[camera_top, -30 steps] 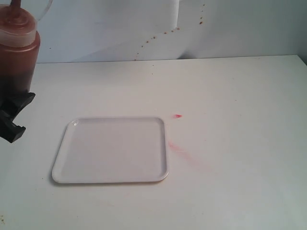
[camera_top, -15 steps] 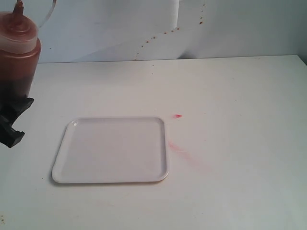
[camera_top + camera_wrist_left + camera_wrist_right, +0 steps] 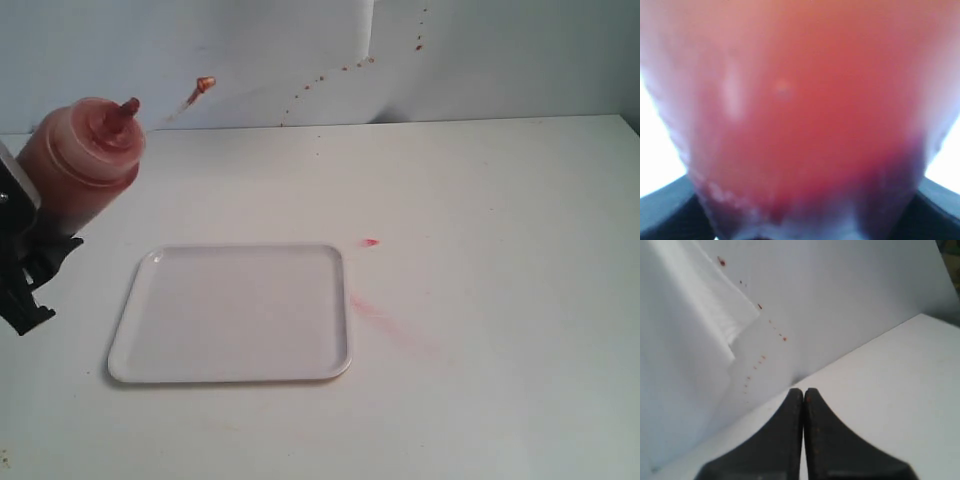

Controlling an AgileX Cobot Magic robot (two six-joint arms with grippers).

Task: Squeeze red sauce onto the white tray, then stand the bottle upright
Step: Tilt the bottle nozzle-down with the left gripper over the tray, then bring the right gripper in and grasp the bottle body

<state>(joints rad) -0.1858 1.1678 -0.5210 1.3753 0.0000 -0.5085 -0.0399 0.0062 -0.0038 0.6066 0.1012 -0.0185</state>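
Wide open table [image 3: 480,300] lies right of the tray [image 3: 230,315], which sits flat toward the front left. The bottle [image 3: 80,160] is tilted rightward beyond the tray's left rear corner, clear of it. Its base is clamped in the left gripper [image 3: 42,250]. The right gripper [image 3: 803,396] has its fingers pressed together.

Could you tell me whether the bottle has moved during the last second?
Yes: the bottle has tilted from upright, nozzle swinging right toward the tray.
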